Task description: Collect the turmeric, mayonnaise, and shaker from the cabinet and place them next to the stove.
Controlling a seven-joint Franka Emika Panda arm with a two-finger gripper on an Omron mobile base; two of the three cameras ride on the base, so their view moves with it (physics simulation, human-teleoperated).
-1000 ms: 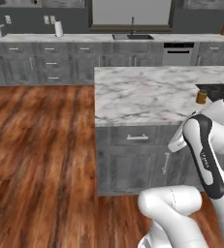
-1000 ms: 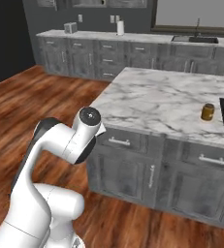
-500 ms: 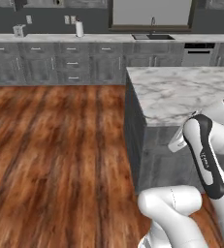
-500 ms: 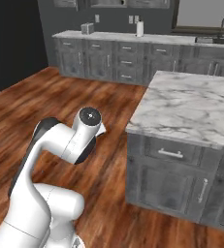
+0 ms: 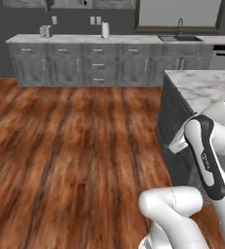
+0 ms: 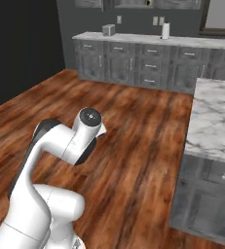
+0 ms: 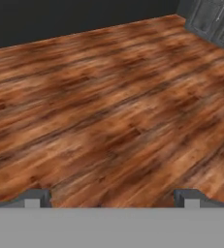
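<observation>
Reddish-brown plank floor lies broad and bare below the hand, whose two dark fingertips stand spread wide apart, pinching nothing. At the near right, a marble-topped island table with dark grey panelled sides juts in, its corner edge close to the arm. Far across the floor runs a long grey drawer-fronted table carrying a white paper-towel roll; dark wall cabinet hangs above it

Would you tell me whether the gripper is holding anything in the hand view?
No, the gripper is open, with only bare wooden floor between its fingertips.
</observation>
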